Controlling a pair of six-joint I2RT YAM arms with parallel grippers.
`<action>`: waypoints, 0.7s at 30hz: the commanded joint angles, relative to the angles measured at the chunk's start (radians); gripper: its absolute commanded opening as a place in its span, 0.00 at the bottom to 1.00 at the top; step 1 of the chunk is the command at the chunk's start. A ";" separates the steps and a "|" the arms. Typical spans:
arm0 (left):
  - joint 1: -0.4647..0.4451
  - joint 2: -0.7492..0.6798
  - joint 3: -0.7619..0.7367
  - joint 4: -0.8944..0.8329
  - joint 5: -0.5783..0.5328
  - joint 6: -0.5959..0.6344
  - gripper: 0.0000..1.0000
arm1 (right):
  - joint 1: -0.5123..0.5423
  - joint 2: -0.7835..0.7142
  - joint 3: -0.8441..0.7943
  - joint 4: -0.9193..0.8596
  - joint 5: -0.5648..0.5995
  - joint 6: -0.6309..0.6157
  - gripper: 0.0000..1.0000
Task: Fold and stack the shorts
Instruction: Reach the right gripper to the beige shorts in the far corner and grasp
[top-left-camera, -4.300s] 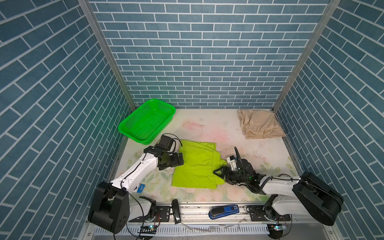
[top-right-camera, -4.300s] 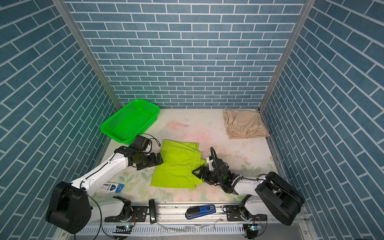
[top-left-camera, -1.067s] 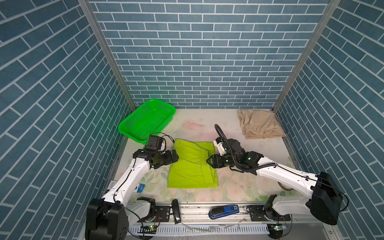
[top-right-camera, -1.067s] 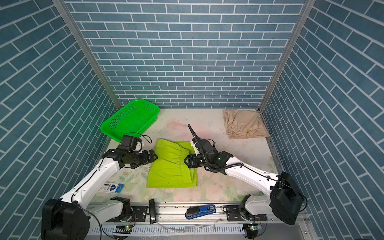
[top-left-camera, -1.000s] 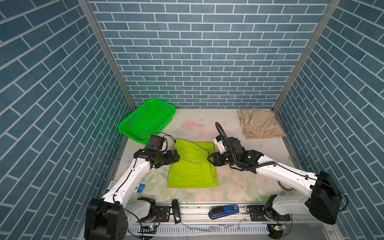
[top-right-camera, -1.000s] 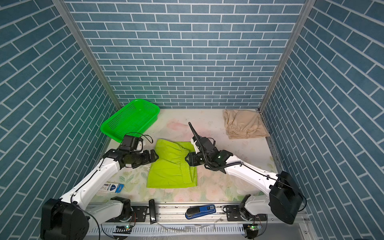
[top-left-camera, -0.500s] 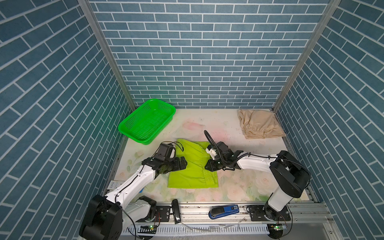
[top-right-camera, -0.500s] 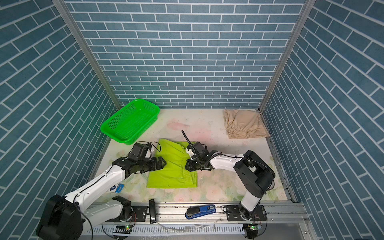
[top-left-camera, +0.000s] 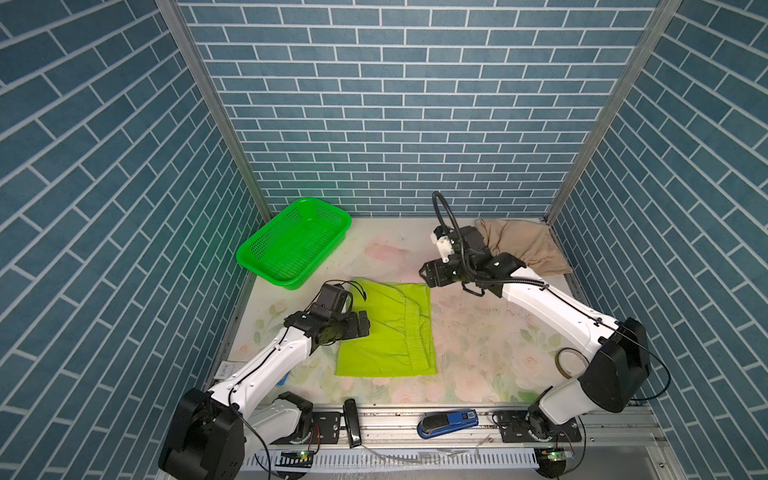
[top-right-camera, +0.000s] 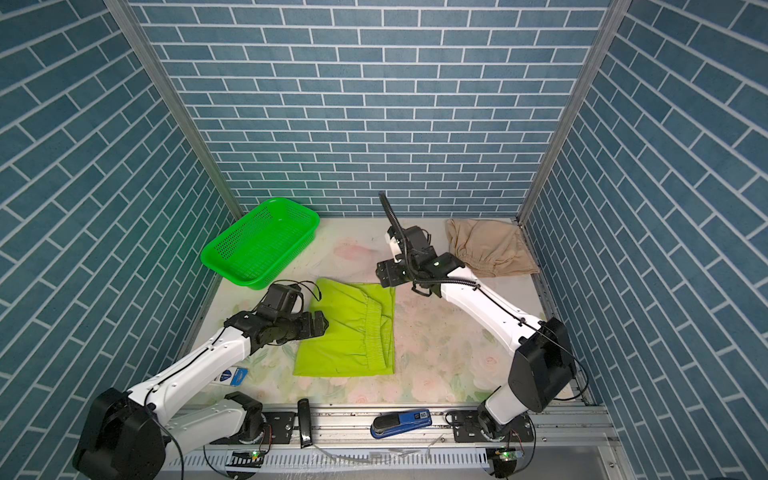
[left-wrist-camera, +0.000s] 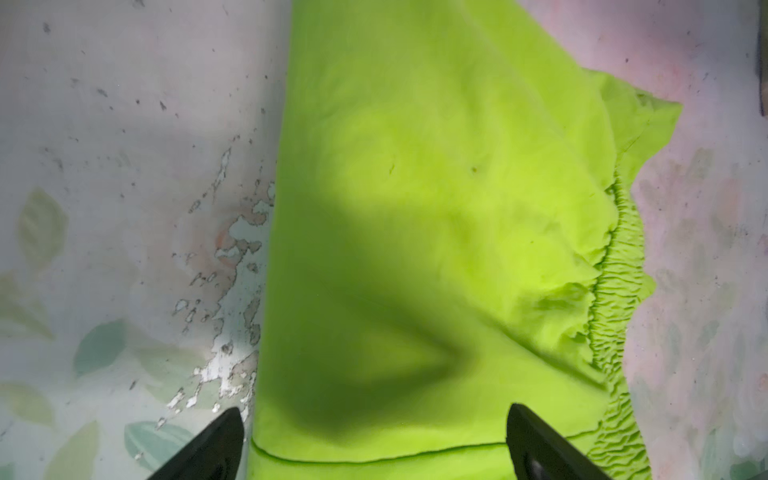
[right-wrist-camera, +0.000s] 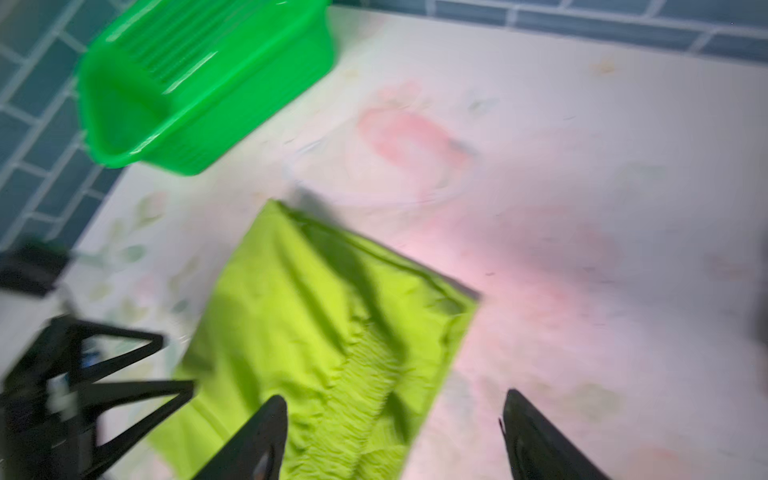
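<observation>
Blue brick walls stand around a flowery counter. Lime green shorts lie folded flat in the middle of it. Beige shorts sit bunched up in the back right corner, well apart from them. A green basket is at the back left. The left end effector is spread wide over the left edge of the lime green shorts and holds nothing. The right end effector hangs near their back right corner, spread wide too and holding nothing.

right claw opened, lifted off lime shorts
</observation>
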 joint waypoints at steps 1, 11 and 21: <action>0.002 -0.009 0.015 -0.034 -0.019 -0.008 1.00 | -0.105 0.122 0.067 -0.245 0.278 -0.193 0.84; 0.018 -0.024 -0.025 -0.012 -0.010 -0.028 1.00 | -0.296 0.461 0.276 -0.236 0.414 -0.388 0.89; 0.039 -0.019 -0.050 0.002 0.003 -0.025 1.00 | -0.360 0.671 0.413 -0.216 0.476 -0.476 0.91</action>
